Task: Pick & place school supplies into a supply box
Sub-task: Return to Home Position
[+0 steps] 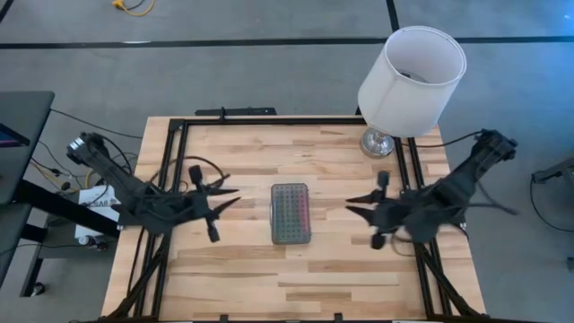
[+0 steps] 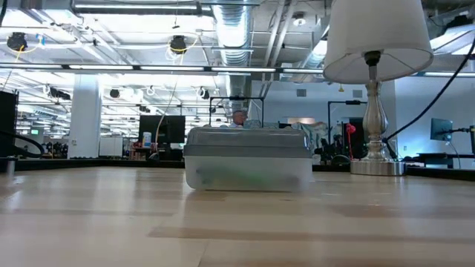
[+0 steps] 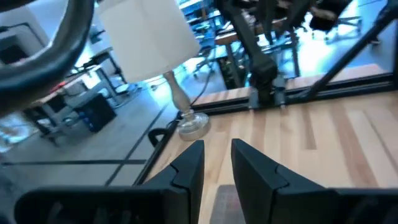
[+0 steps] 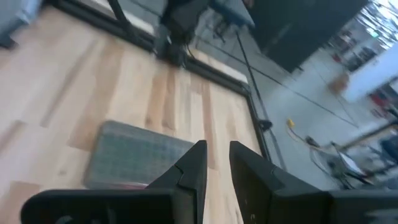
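Note:
The supply box lies flat on its base in the middle of the wooden table, its grey dotted lid shut; it also shows in the low view and the right wrist view. Green and pink tints of the school supplies show faintly through its clear wall. My left gripper hovers open to the box's left, fingers pointing at it. My right gripper hovers open to the box's right, above bare wood. Neither touches anything.
A white-shaded lamp on a silver foot stands at the table's far right corner. A black frame runs along the table's far, left and right edges. Bare wood lies near the box. A person shows far behind.

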Tool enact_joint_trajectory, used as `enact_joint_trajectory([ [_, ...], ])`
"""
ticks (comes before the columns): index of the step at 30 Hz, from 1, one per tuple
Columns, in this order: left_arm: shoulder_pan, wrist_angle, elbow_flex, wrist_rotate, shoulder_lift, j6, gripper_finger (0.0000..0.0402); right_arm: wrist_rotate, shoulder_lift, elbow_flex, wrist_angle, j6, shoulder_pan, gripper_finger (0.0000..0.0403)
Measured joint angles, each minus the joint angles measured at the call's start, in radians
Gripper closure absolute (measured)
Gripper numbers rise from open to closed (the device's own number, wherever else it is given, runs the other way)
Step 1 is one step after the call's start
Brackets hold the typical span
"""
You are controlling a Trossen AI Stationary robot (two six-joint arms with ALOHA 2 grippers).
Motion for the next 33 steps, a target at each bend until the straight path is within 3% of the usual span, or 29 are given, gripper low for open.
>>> enact_joint_trajectory([
  [8,0.013,0.002,-0.118,0.024,-0.14,0.0,0.0325,0.004,-0.133,-0.014,-0.068,0.069,0.104,0.0337],
  [16,0.062,0.082,-0.294,0.058,-0.298,-0.04,0.0325,-0.002,-0.373,-0.236,0.017,0.096,0.134,0.0337],
  [22,0.124,0.434,-0.481,0.334,-0.419,0.148,0.0325,-0.287,-0.604,-0.502,0.334,-0.099,0.107,0.0337],
  [25,0.194,0.567,-0.56,0.424,-0.451,0.19,0.0325,-0.394,-0.694,-0.591,0.4,-0.141,0.047,0.0337],
  [33,0.447,0.624,-0.654,0.65,-0.464,0.09,0.0325,-0.713,-0.87,-0.689,0.404,-0.127,-0.172,0.0337],
])
